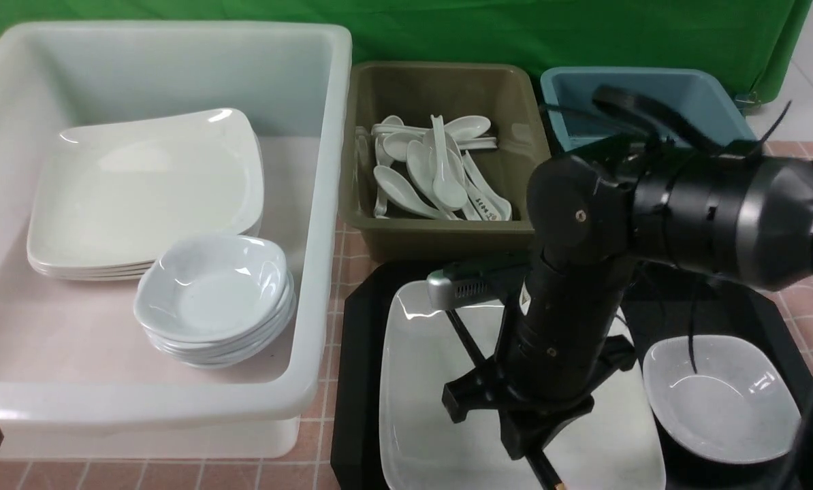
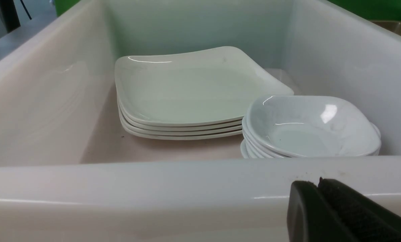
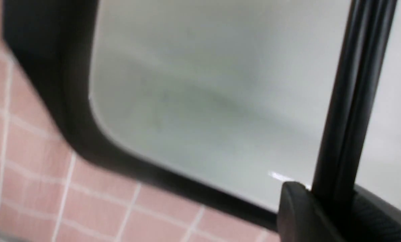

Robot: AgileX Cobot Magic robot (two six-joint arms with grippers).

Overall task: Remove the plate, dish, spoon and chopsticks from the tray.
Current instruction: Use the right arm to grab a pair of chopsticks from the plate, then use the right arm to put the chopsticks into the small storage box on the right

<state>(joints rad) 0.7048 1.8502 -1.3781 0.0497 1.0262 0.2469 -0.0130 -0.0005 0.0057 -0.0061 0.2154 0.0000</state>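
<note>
Front view: chopsticks [image 1: 465, 338] slant over the plate [image 1: 420, 408] on the tray [image 1: 353, 401].
Right hand [image 3: 333, 205]: clenched around both sticks.
Left hand [image 2: 316, 198]: closed, empty.
Risk: a low lift could scrape the plate (glossy, so it may slide); uneven pressure might drop one stick.

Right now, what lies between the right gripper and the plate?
The chopsticks, gripped in the right gripper above the plate; the right wrist view shows it.
</note>
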